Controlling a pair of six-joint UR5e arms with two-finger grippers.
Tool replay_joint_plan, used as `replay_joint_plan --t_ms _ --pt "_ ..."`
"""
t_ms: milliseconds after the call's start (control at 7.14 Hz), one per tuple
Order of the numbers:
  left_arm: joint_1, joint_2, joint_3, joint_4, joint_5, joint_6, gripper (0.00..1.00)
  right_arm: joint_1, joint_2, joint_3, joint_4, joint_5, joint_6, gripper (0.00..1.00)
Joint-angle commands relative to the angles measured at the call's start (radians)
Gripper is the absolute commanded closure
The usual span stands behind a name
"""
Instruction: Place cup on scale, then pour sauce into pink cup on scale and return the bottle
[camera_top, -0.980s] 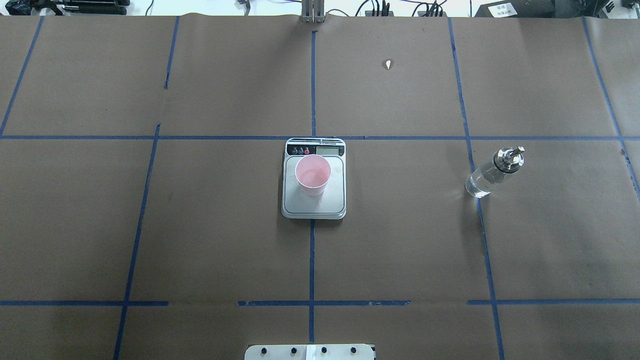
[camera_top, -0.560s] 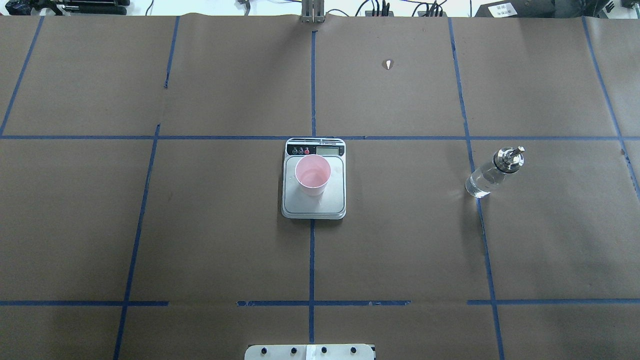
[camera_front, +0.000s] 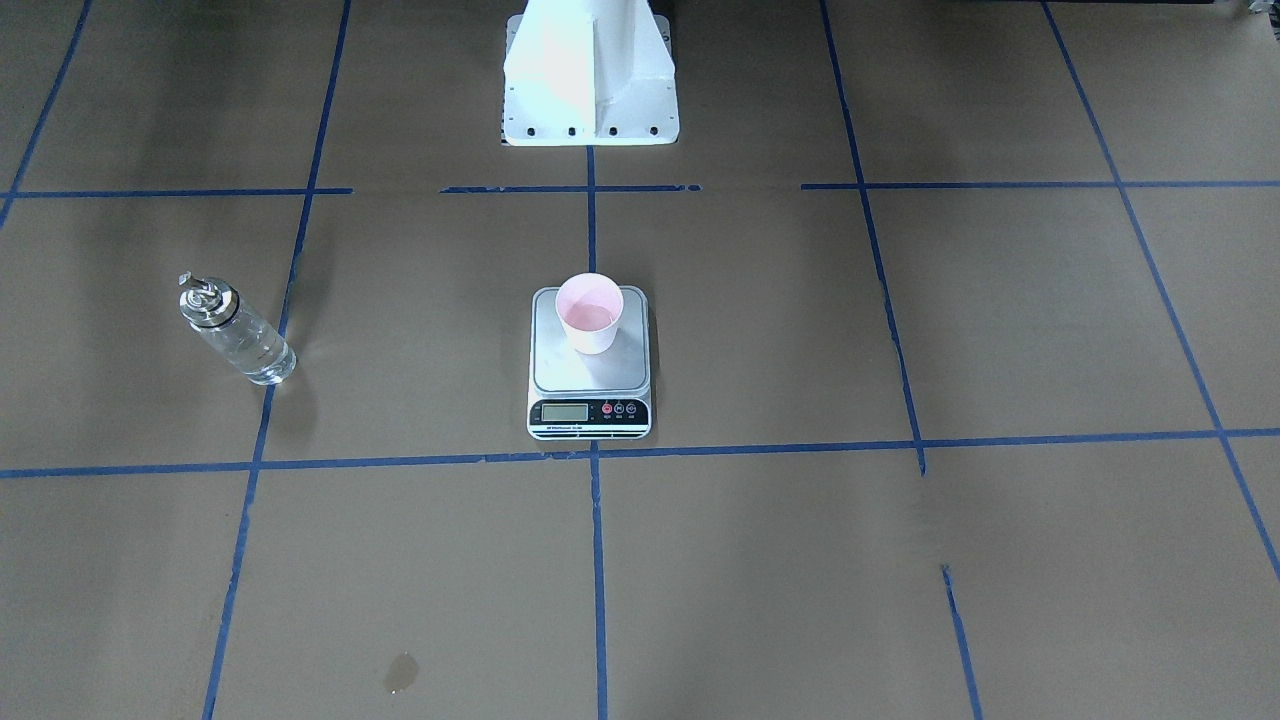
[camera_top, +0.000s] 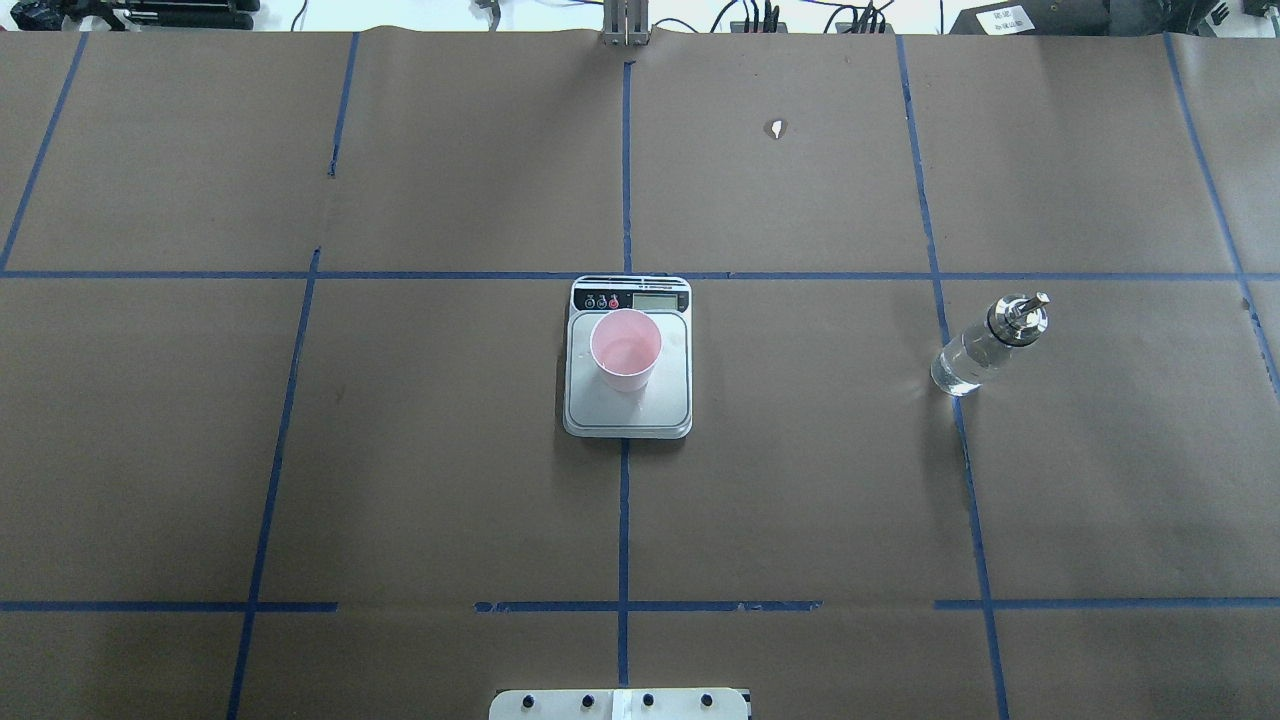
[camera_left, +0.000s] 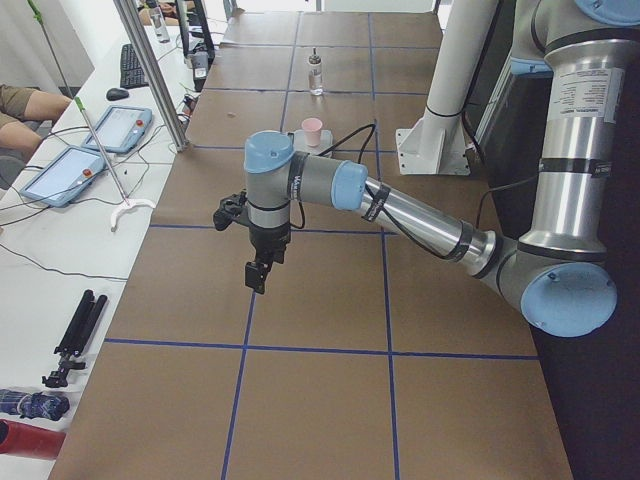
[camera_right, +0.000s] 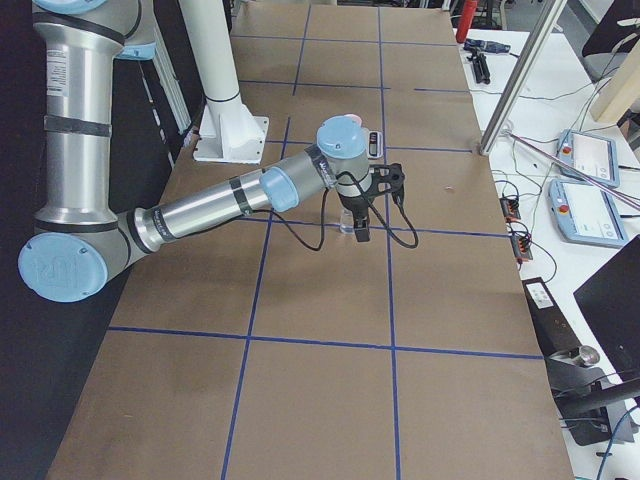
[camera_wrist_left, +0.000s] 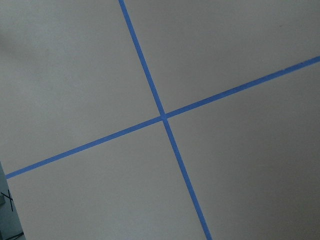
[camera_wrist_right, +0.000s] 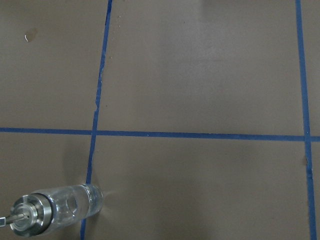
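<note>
I judge the pour done, so I'd hold both arms clear and touch nothing. The cup (camera_top: 625, 350) sits on the scale (camera_top: 627, 418), liquid inside. The bottle (camera_top: 985, 345) stands upright on the tabletop (camera_top: 400, 450), well off to the right, its long axis vertical and its spout angled away from the scale. The left claw (camera_left: 256, 275) is spread, but I cannot tell whether the right claw (camera_right: 361, 232) is.

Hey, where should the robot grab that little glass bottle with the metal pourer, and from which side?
Grip the bottle by its clear cylindrical body at mid-height, below the metal pourer cap. It stands upright, apart from everything, so come in level from the side with the right hand, which hangs nearest. The thin spout probably rules out a top grasp.
</note>
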Motion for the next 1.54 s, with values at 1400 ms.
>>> replay_joint_plan --t_ms 1400 --pt "-0.027 -0.009 0.28 -0.036 -0.016 0.174 0.0 0.142 0.027 -0.328 -0.283 -0.083 -0.696 0.0"
